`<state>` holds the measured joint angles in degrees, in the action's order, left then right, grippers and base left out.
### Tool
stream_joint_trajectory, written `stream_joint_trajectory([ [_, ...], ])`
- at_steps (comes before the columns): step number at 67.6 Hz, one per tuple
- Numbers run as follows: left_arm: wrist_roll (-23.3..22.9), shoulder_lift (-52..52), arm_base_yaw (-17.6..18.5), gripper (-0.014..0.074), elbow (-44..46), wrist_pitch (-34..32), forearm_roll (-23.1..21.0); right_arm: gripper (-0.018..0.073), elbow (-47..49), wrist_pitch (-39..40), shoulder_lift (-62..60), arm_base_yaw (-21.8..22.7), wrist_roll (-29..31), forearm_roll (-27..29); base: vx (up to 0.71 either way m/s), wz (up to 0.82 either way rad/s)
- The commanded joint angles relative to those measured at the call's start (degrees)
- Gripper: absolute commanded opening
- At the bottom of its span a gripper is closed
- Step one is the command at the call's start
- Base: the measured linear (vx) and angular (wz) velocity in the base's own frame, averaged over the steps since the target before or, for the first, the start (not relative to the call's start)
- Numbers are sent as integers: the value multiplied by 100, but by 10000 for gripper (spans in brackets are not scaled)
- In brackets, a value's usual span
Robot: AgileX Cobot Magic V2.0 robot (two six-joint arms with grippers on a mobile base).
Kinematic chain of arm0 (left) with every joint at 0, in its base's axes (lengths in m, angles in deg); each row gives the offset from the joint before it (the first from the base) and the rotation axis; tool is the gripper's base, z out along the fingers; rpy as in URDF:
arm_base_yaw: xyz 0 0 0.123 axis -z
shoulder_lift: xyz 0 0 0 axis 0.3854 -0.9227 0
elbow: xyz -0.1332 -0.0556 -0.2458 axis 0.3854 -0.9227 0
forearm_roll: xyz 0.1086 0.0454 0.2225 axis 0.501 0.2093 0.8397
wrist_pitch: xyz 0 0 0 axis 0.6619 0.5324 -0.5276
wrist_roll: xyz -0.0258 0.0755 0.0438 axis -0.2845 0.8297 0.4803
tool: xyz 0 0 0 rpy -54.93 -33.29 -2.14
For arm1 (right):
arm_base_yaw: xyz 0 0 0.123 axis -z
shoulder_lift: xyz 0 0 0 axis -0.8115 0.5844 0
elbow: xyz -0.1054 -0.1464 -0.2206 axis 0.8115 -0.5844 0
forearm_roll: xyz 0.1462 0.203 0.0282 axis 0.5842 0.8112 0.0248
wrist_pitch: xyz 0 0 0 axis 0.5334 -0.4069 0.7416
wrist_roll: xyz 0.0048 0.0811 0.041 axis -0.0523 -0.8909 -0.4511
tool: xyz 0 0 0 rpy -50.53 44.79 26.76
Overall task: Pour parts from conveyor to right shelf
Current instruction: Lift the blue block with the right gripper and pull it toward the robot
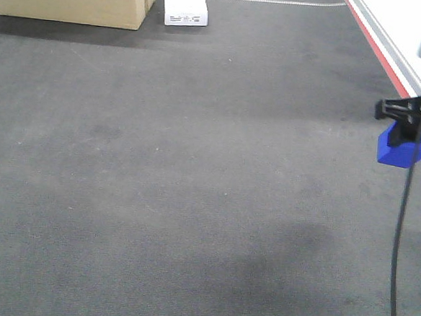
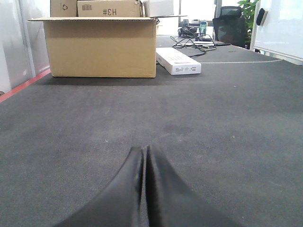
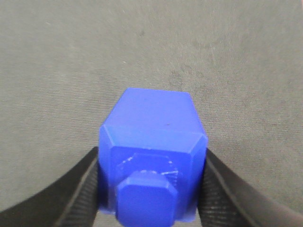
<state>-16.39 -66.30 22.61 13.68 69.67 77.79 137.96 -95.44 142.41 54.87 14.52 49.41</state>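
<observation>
Right gripper [image 3: 151, 189] pinches the blue block [image 3: 151, 123] at the conveyor [image 1: 195, 164] edge; carrying step, next needs reaching the right shelf

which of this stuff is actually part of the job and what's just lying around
Part of the job:
small bright-blue plastic block, clamped in the right hand
wide dark grey felt conveyor belt with red side rail

Just lying about:
open brown cardboard box
flat white carton beside it
tangle of black cables behind
</observation>
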Motion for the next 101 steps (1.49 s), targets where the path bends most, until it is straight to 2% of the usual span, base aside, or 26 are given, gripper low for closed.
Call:
stream_joint_trajectory([
  [1,-42,30,20,-6,112,-416,-35,-5,-495,863,-802,-1,71,82,0,0],
  [19,-42,30,20,-6,112,-416,-35,-5,-2142,1671,-2525,6,710,161,0,0],
  [36,-42,30,20,-6,112,-416,-35,-5,-3203,2079,-4336,6,1226,304,0,0],
  [46,-42,30,20,-6,112,-416,-35,-5,-3700,2203,-5402,6,1500,774,0,0],
  [57,-42,30,20,-6,112,-416,-35,-5,-4555,2783,-6387,6,2529,1496,0,0],
  [67,-42,30,20,-6,112,-416,-35,-5,-5431,3919,-6844,6,2898,1998,0,0],
  [77,-42,30,20,-6,112,-416,-35,-3,-6061,4615,-6906,6,2962,2027,0,0],
  [101,-42,30,20,-6,112,-416,-35,-1,-6268,4684,-6906,6,2962,2044,0,0],
])
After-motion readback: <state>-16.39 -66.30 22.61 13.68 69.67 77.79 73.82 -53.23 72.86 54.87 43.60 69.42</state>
